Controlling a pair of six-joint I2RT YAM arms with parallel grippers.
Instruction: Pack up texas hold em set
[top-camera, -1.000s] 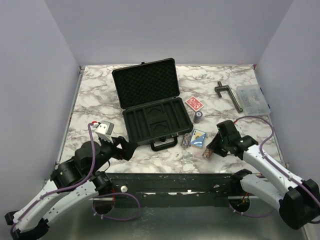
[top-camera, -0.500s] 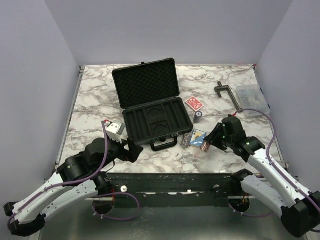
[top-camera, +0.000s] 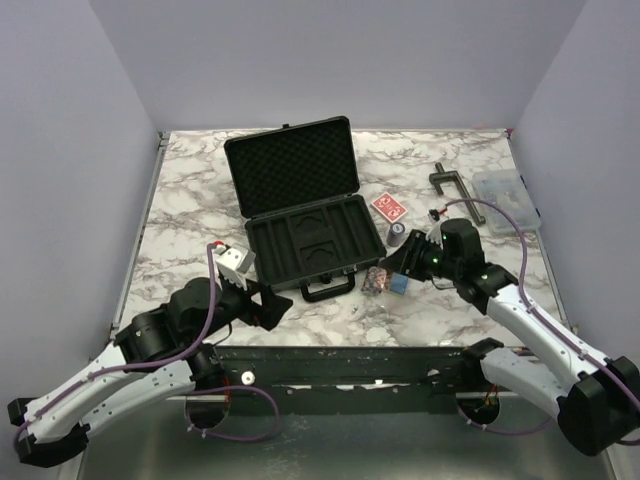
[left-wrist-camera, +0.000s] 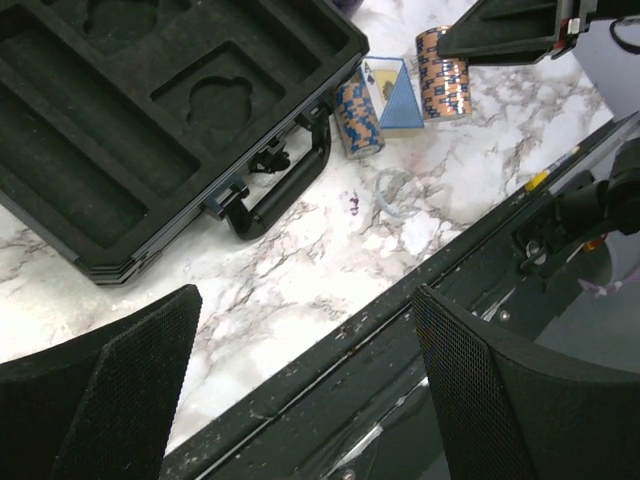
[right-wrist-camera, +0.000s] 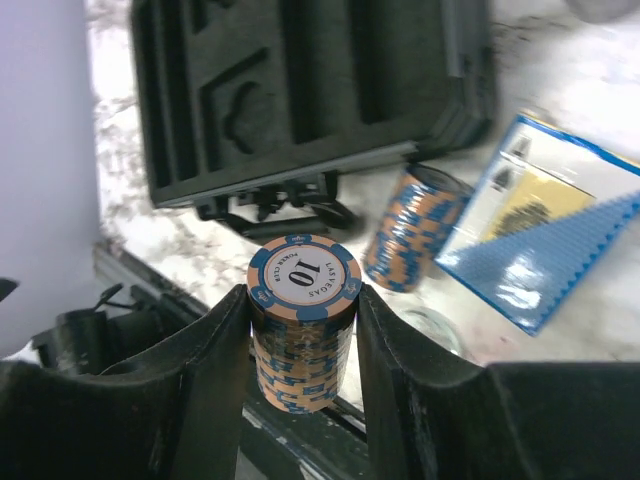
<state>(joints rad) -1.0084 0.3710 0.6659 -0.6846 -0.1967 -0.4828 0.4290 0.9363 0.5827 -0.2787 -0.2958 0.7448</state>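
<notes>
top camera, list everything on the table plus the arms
case: 1, black, open, centre
red deck: 1, red, right of case
blue deck: 1, blue, by case handle
loose chip stack: 1, orange-blue, beside blue deck
held chip stack: 1, orange-blue, in right gripper
dark cylinder: 1, dark, near red deck
T-shaped tool: 1, dark, far right
clear box: 1, clear, right edge
left gripper: 1, black, open, near edge
right gripper: 1, black, shut on held chip stack
</notes>
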